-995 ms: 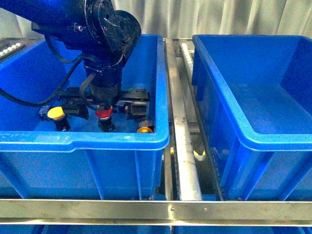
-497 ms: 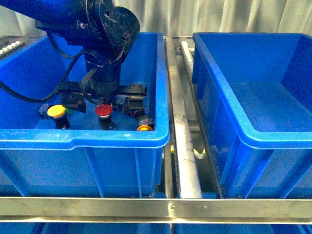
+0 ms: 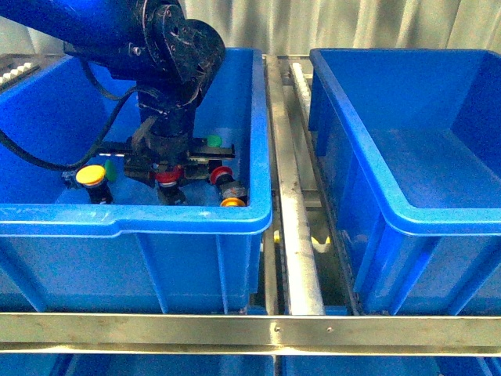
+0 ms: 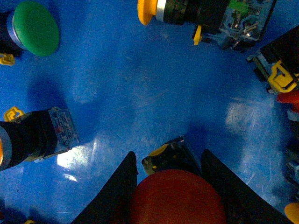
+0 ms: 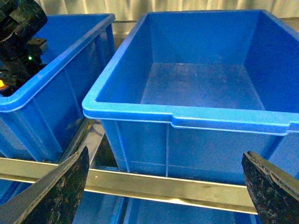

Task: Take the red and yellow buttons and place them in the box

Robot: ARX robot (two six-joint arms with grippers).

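Left tool (image 4: 169, 157) grips the red button (image 4: 177, 200) in the source bin (image 3: 133, 220); right tool (image 5: 164, 157) is open, facing the box (image 5: 187, 117).

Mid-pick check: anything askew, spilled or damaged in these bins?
Nothing spilled or damaged. In the left bin, buttons lie jumbled; the orange-faced button is tipped on its side. The left tool flanks the red button.

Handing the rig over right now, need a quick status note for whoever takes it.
Left gripper: down in the left bin, fingers flanking the red button; grip not confirmed.
Right gripper: open, empty, facing the box.
Yellow button: upright in the left bin, clear of both grippers.
Done: nothing in the box yet.
Left: lift red across into the box, then yellow.
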